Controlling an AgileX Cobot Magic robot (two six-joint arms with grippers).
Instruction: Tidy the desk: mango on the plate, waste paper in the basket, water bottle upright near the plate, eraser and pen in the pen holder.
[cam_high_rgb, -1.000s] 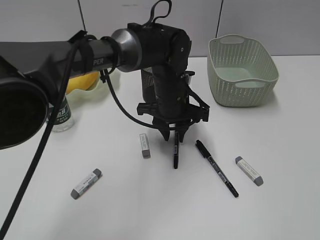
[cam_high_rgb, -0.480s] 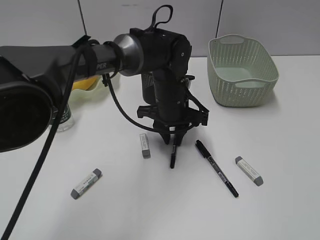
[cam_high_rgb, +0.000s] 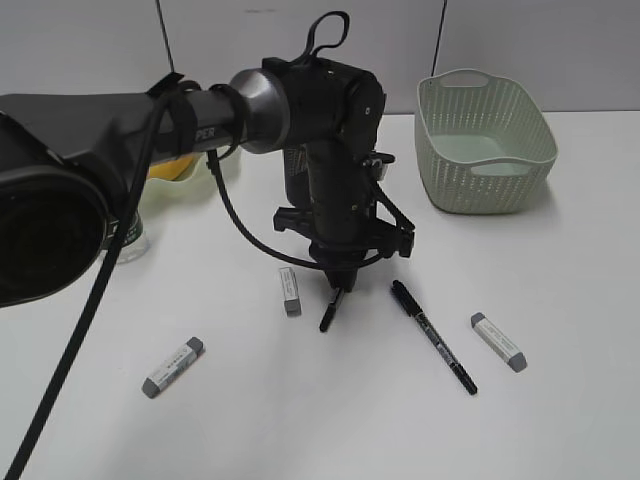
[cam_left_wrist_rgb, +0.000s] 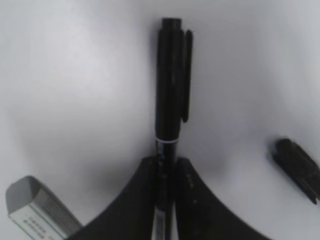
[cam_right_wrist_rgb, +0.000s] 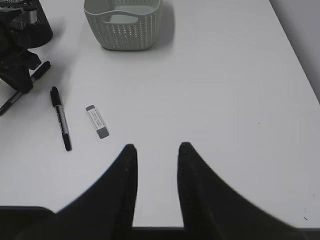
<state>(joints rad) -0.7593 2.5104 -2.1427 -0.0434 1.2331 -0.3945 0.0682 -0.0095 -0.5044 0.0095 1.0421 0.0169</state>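
Basket (cam_high_rgb: 486, 140) holds nothing visible — mango (cam_high_rgb: 165, 165) on plate.

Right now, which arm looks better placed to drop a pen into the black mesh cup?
Left. The left gripper is shut on a pen, with the pen holder just behind it. The right gripper hangs empty, farther off.

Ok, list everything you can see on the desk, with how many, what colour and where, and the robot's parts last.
Pens: two, black; one in the left gripper, one lying right of it.
Erasers: three, white and grey; beside the held pen, front left, right.
Basket: one, pale green; back right.
Pen holder: one, black mesh; behind the left arm.
Bottle: one, clear, green label; left edge.
Mango: one, yellow; back left, mostly hidden.
Desk: one, white.
Left gripper: shut on a pen.
Right gripper: open, empty, over the desk.
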